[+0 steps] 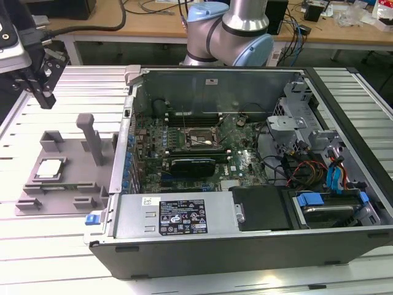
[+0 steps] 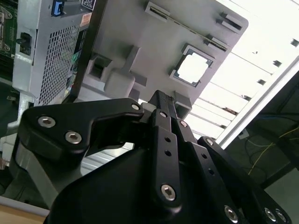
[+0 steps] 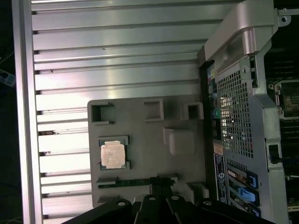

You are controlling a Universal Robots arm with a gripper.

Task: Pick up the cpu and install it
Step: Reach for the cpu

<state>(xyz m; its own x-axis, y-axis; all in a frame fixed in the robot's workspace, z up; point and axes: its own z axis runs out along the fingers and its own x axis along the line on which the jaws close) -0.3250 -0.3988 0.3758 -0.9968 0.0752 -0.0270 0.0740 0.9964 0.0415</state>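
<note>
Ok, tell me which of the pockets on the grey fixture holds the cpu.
The square nest with the silvery cpu seated in it; the other raised frames on the grey fixture hold no cpu.

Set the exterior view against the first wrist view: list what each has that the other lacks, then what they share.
Exterior view: the arm's blue-and-silver joints, the workbench behind, the drive bay inside the computer case. First wrist view: the case's perforated panel. Shared: the cpu lying in its grey fixture, the slatted table, the gripper apart from the cpu.
</note>
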